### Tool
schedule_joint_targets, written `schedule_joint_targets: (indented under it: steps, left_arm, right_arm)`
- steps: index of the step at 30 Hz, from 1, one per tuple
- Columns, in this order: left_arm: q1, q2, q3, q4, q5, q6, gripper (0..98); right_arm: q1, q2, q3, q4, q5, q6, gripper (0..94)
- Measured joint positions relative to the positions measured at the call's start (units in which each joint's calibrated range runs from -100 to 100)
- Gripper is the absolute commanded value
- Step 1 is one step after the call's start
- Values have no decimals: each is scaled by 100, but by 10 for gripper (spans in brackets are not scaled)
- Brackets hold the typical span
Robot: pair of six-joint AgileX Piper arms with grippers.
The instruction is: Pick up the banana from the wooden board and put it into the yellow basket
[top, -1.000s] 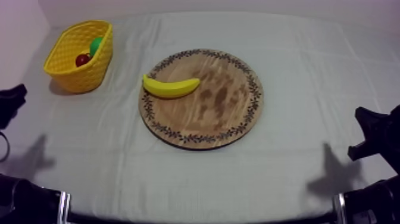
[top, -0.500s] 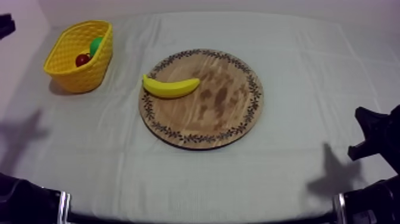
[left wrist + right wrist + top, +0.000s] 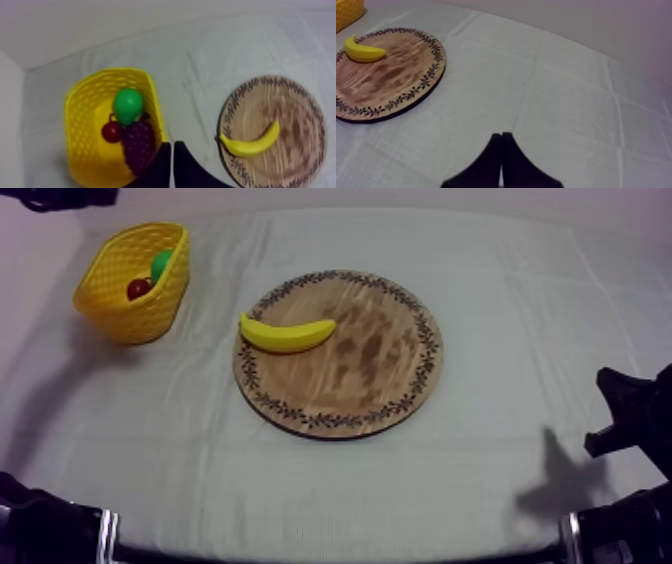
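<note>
Your banana [image 3: 287, 335] lies on the wooden board [image 3: 400, 393], right at the board's left rim, with one tip just over the pattern. It lies flat, its long way running across the board from left to right. Both tips bend toward the board's far edge, and its fat belly faces the near edge. The yellow basket [image 3: 120, 308] sits well off the board's far left side, with a pear [image 3: 127, 104], grapes [image 3: 138, 145] and a small red fruit [image 3: 112, 131] inside. Your left claw [image 3: 172, 146] hangs high off the board's left side, by the basket, pinched together with nothing in it. I think it is up there because that arm is on the banana's side. Your right claw [image 3: 502, 136] sits low off the board's right side, pinched empty too, likely to keep out of the way. You would want to grab the banana across its middle, the short way.
</note>
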Motion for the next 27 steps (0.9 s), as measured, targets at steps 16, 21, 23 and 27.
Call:
schedule_joint_targets:
  steps: [16,21,23,27]
  left_arm:
    - [874,1732,-779,24,598,-715,3]
    - [991,2038,-794,35,776,-987,42]
    - [1033,2148,-794,28,833,-1085,115]
    - [1098,2220,-691,20,856,-1264,380]
  right_arm:
    - [0,0,0,0,0,0,2]
    - [0,0,0,0,0,0,2]
    - [0,0,0,0,0,0,2]
    - [0,0,0,0,-1,0,2]
